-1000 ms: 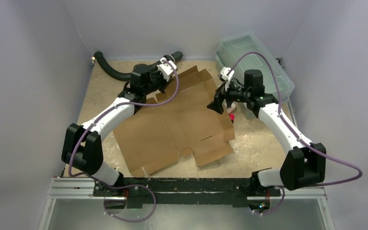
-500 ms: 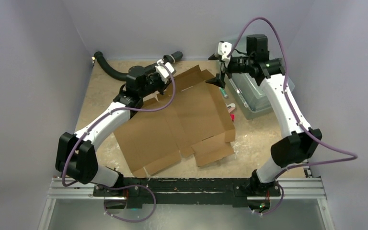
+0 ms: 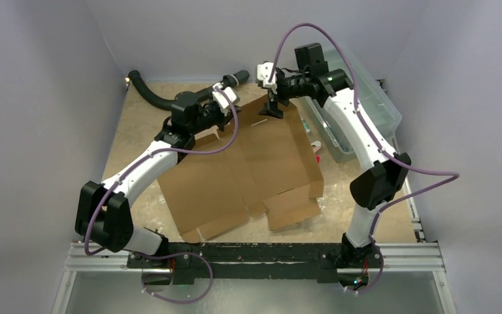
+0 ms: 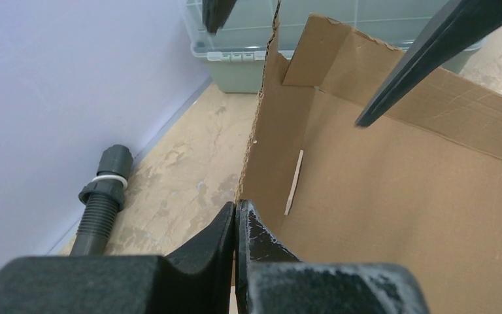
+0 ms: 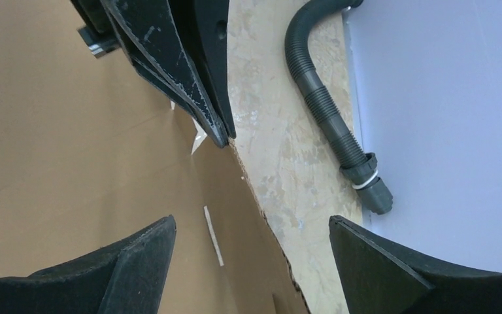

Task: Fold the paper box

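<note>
There are two tools, the left tool and the right tool. One paper box lies beneath both. One plastic bin sits right of the right tool, and one ribbed hose lies left of the left tool. One bench carries everything.

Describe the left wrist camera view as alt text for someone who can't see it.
The left gripper, shut, pinches the raised edge of a brown cardboard box. The right gripper hangs open above it. A clear bin lies beyond, a grey hose at left.
</note>
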